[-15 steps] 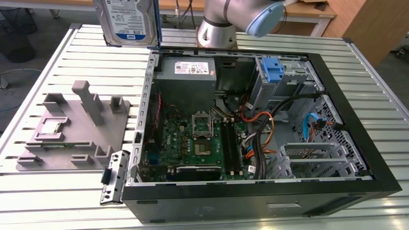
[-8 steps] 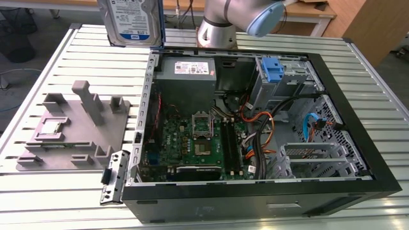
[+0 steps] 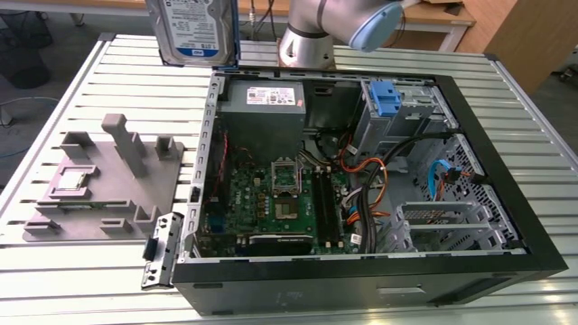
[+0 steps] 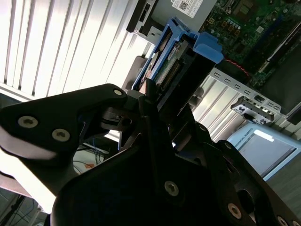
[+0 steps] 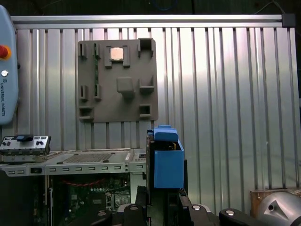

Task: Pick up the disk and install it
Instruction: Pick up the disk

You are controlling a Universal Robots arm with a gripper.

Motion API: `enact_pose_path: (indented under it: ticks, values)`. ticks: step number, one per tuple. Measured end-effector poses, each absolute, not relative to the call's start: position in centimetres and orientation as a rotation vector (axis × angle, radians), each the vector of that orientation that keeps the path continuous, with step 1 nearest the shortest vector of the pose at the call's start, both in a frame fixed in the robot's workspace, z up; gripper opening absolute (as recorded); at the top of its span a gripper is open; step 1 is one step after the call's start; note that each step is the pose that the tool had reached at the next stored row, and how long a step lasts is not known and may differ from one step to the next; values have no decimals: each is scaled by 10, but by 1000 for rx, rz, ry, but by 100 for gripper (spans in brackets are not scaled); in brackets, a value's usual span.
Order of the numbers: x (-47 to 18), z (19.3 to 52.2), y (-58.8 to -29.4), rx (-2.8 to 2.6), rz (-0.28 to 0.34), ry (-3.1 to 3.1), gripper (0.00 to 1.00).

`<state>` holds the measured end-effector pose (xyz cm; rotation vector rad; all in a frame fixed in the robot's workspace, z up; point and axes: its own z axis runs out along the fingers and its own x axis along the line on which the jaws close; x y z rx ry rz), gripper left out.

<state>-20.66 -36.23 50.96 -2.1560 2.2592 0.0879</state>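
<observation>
We see the gripper (image 4: 162, 96) pinched on the disk (image 4: 175, 56); it holds it upright above the table's (image 3: 81, 88) far edge, near the open computer case (image 3: 361, 277).

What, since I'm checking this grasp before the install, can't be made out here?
Exterior view: the disk is cut off by the top edge, so its upper end is unseen.
Second wrist view: the dark body of the gripper hides the disk's held end.
First wrist view: the disk is edge-on; its blue carrier frame hides the label.
</observation>
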Motion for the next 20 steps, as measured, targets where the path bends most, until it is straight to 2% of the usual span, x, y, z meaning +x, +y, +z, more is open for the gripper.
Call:
enact_pose_path:
  ticks: [20]
  values:
    - [-190,509,-362,-2156,88,2259,35]
